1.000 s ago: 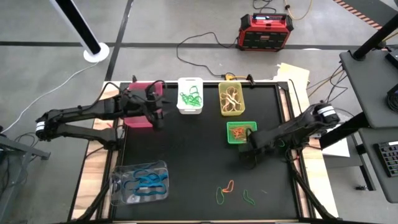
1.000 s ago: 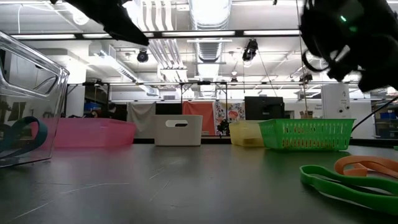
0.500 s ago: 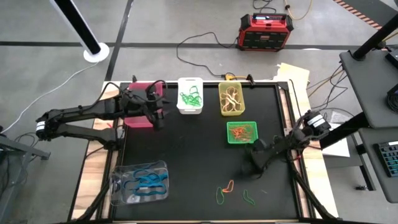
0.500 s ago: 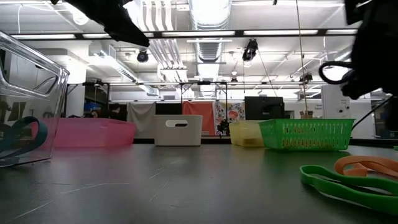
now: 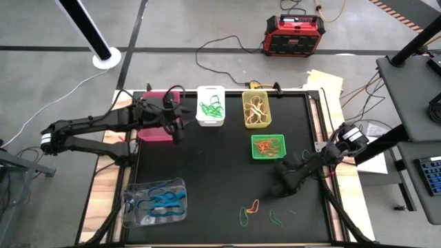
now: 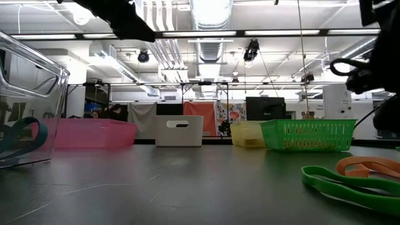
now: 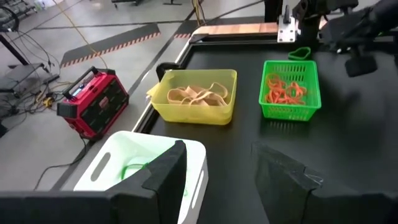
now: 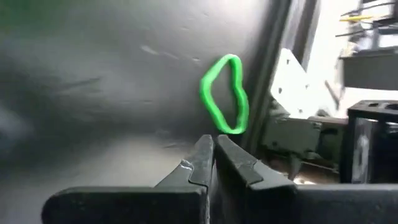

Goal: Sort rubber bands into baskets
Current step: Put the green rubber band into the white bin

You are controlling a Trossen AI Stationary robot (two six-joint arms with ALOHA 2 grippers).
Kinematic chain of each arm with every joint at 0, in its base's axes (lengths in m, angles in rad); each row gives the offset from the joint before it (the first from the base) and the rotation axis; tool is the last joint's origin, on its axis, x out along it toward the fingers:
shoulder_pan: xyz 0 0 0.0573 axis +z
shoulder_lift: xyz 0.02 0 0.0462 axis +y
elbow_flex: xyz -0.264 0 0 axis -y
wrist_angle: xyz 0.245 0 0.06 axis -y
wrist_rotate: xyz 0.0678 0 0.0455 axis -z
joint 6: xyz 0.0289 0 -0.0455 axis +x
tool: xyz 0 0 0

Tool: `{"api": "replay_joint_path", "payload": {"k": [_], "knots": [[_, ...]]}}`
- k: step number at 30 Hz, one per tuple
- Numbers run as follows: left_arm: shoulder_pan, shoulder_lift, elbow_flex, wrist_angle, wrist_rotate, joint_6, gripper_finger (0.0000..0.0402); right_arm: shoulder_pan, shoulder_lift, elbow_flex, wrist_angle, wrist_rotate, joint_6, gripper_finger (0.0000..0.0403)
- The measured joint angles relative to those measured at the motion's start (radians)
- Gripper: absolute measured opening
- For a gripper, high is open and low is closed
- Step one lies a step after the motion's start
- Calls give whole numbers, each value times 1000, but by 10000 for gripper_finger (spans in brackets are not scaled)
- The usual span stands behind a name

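Observation:
Five baskets stand on the black table: pink (image 5: 156,118), white (image 5: 211,107) with green bands, yellow-green (image 5: 255,110) with pale bands, green mesh (image 5: 267,146) with orange bands, and clear (image 5: 155,201) with blue bands. A loose green rubber band (image 8: 224,93) lies flat by the table's right edge, just ahead of my right gripper (image 8: 211,158), which is shut and empty (image 5: 288,176). My left gripper (image 7: 221,180) is open and empty above the gap between the pink and white baskets (image 5: 176,129).
An orange band (image 5: 253,205) and two green bands (image 5: 242,217) (image 5: 275,219) lie loose near the table's near edge; they also show in the low view (image 6: 350,184). A white bracket (image 8: 292,81) sits on the right edge frame. A red-black box (image 5: 292,34) stands on the floor beyond the table.
My right arm has drawn away from beside the green mesh basket, toward the table's near and right edges. In the low view it has slid out to the picture's right. The bands and baskets lie as before.

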Motion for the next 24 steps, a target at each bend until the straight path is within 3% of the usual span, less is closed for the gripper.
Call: {"api": "replay_joint_path", "payload": {"k": [9,13,24], "knots": [[-2,0,41,-17,0,-24,161,16,0,-141,95,-38,243,13],[-2,2,51,-16,0,-38,161,17,-1,-186,187,-28,265,13],[-2,6,52,-15,0,-52,161,26,-1,-181,137,101,421,13]]}}
